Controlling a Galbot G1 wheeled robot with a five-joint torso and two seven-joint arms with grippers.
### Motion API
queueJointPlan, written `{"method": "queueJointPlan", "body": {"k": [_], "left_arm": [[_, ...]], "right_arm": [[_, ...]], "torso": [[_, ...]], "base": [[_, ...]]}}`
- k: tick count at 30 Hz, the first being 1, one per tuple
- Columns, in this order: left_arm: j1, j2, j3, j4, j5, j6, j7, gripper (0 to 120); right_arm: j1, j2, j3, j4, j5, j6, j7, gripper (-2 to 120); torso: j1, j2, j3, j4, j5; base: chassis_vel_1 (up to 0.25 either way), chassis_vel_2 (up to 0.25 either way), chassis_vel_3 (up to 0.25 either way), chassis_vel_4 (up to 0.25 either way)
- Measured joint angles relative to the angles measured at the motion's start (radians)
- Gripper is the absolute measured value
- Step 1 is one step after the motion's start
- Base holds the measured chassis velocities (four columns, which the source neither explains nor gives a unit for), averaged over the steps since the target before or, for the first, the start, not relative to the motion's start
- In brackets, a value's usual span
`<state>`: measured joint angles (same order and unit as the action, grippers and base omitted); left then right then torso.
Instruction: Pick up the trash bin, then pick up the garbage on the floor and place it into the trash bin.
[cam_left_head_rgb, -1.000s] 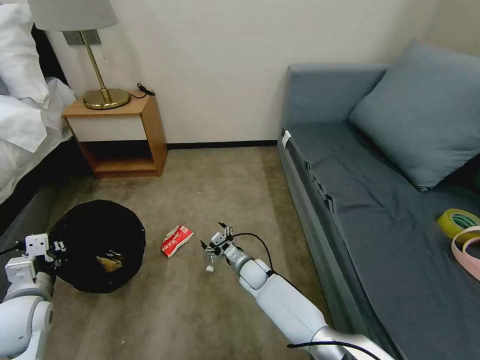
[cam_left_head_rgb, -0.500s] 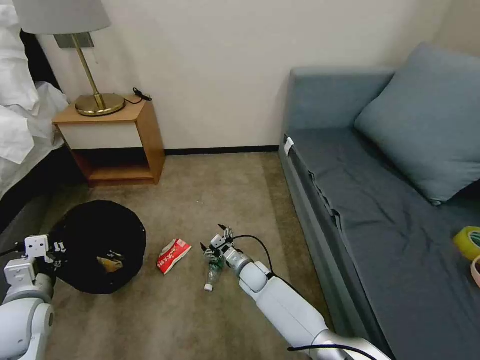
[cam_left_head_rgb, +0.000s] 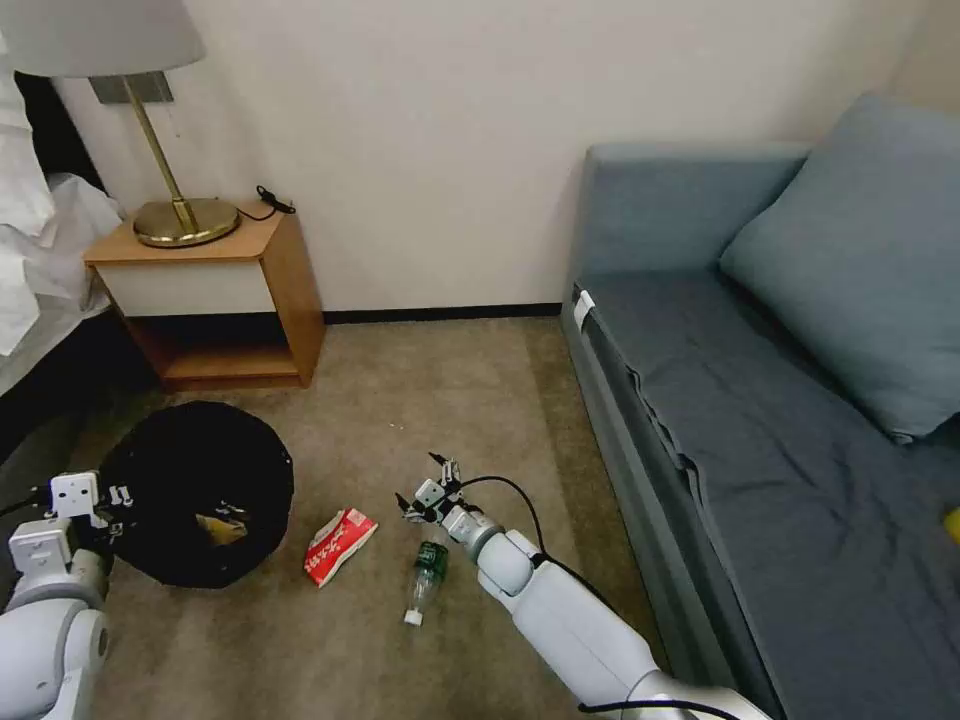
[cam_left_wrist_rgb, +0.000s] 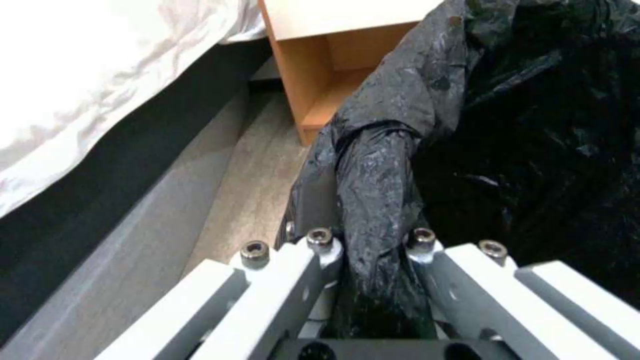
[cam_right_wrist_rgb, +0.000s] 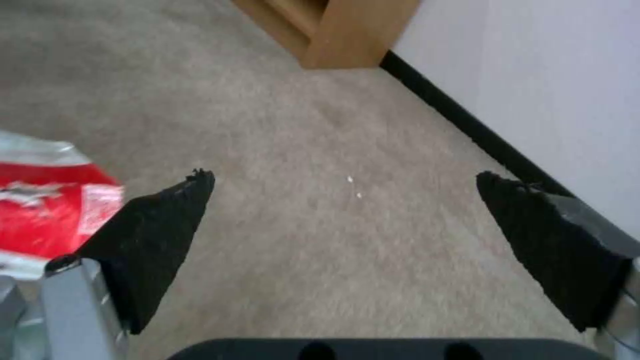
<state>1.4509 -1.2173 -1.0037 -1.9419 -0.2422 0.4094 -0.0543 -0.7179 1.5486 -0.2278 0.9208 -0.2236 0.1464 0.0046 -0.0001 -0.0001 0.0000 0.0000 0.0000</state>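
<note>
The trash bin (cam_left_head_rgb: 200, 470), lined with a black bag (cam_left_wrist_rgb: 520, 130), sits at the left with tan crumpled paper (cam_left_head_rgb: 222, 528) inside. My left gripper (cam_left_head_rgb: 105, 497) is shut on its bagged rim (cam_left_wrist_rgb: 377, 200). Garbage lies on the carpet: a red-and-white packet (cam_left_head_rgb: 340, 545) (cam_right_wrist_rgb: 47, 210) and a small clear bottle with a green label (cam_left_head_rgb: 428, 570), lying on its side with its white cap toward me. My right gripper (cam_left_head_rgb: 425, 485) (cam_right_wrist_rgb: 343, 177) hangs open just beyond the bottle and to the right of the packet, holding nothing.
A wooden nightstand (cam_left_head_rgb: 215, 300) with a brass lamp (cam_left_head_rgb: 180, 220) stands against the far wall, beside a bed (cam_left_head_rgb: 30, 260) at the left. A grey-blue sofa (cam_left_head_rgb: 760, 430) with a cushion (cam_left_head_rgb: 860, 250) runs along the right. Bare carpet (cam_left_head_rgb: 450, 390) lies between.
The whole head view has shifted, so the camera moved. My right gripper was over the bottle and now stands beyond it, leaving the bottle fully in sight. The left gripper keeps its hold on the bin.
</note>
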Motion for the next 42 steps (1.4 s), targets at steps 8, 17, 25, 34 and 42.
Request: {"method": "queueJointPlan", "body": {"k": [8,17,25,34,42], "left_arm": [[-0.009,0.001,0.008,0.012,-0.001,-0.002,0.001,4],[-0.021,0.002,0.022,0.018,0.002,-0.003,0.001,4],[-0.026,-0.006,0.027,0.007,0.004,0.006,-0.005,4],[-0.040,-0.027,0.027,-0.022,0.008,0.030,-0.027,4],[-0.055,-0.065,0.020,-0.063,0.009,0.062,-0.054,4]], "right_arm": [[0.000,0.003,-0.002,-0.006,-0.025,0.008,0.000,100],[0.002,-0.006,-0.027,-0.004,-0.044,0.011,-0.004,100],[0.034,0.010,-0.083,-0.020,-0.021,0.017,-0.053,100],[0.106,0.009,-0.233,-0.051,-0.023,0.035,-0.190,100],[0.175,-0.023,-0.413,-0.073,0.026,0.073,-0.265,100]], "torso": [[0.000,0.000,0.000,0.0000,0.0000],[0.000,0.000,0.000,-0.0002,-0.0001],[0.000,0.000,0.000,0.0001,0.0000],[0.000,0.000,0.000,0.0001,0.0000],[0.000,0.000,0.000,-0.0001,0.0000]], "base": [[-0.128,0.130,0.123,-0.128],[-0.051,0.057,0.056,-0.050],[0.000,0.000,0.000,0.000],[0.000,0.000,0.000,0.000],[0.000,0.000,0.000,0.000]]}}
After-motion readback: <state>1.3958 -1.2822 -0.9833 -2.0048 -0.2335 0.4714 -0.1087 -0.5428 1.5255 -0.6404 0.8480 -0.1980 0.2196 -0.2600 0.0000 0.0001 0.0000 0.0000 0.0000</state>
